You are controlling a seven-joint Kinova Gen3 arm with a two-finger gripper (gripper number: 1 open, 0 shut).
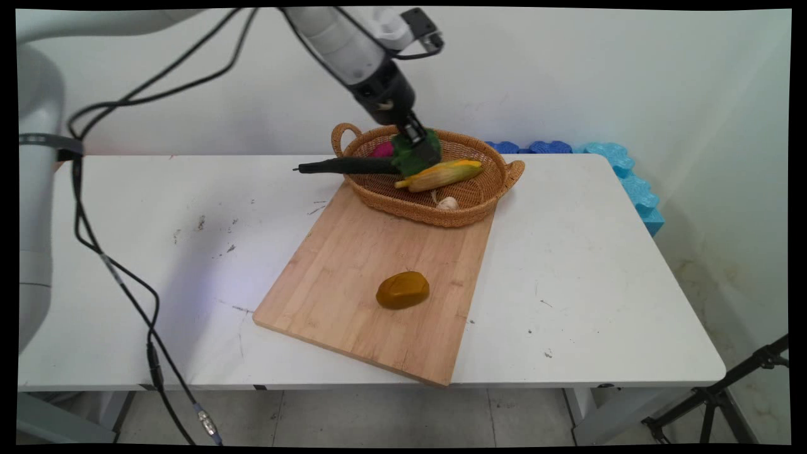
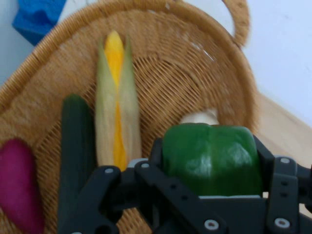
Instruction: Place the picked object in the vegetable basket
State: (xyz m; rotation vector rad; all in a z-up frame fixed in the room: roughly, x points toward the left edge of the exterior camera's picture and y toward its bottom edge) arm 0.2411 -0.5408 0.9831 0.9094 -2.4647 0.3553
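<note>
Potato [image 1: 403, 290]: nearest you, alone on the cutting board [image 1: 353, 284].
End effector [image 1: 417, 151]: clenched on your green pepper [image 2: 210, 158], held over the wicker basket [image 1: 485, 202].
Basket contents: corn cob [image 2: 116, 102], dark cucumber [image 2: 75, 141], magenta vegetable [image 2: 18, 180], garlic bulb [image 1: 447, 203].
Desk [image 1: 586, 284]: carries board and basket.

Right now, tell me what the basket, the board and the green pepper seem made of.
Basket: woven wicker, by its visible tan weave.
Board: pale wood, matte, grain lines showing.
Green pepper, clamped in the end effector: probably plastic, being smooth, glossy and evenly coloured.
</note>
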